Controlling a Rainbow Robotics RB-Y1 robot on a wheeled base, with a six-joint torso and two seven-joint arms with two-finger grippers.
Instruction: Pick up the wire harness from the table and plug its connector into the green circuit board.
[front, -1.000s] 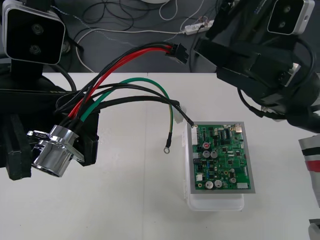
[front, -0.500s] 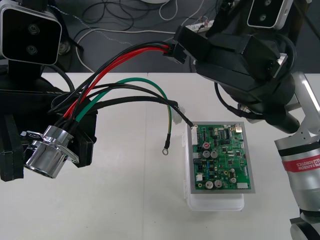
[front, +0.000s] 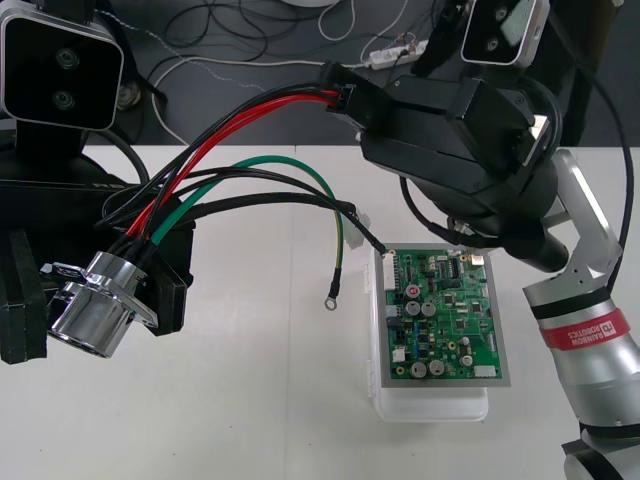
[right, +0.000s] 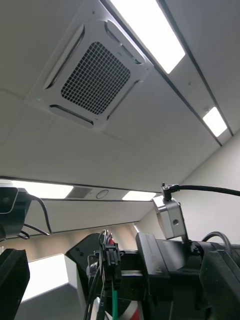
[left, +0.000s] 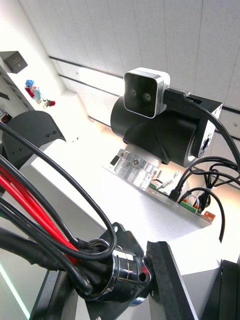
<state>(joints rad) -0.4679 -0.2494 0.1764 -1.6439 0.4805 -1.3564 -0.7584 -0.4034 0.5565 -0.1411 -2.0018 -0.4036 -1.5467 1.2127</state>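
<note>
Chrome round socket (front: 92, 318) with flange, one end of the wire harness (front: 240, 150): pinched between the closed black fingers of the left end effector (front: 100, 300), held above the left side of the tabletop (front: 250, 400).

Red wires (front: 235, 128), black and green wires (front: 295, 166): arch rightward through the air from the socket. One thin lead hangs down, its ring terminal (front: 330, 297) just left of the board.

Small black plug (front: 350, 100): aloft over the tabletop's far edge, standing between the spread fingers of the right end effector (front: 362, 100).

Green circuit board (front: 440, 315) on white base (front: 430, 405): flat on the tabletop, right of centre, well apart from the plug.
</note>
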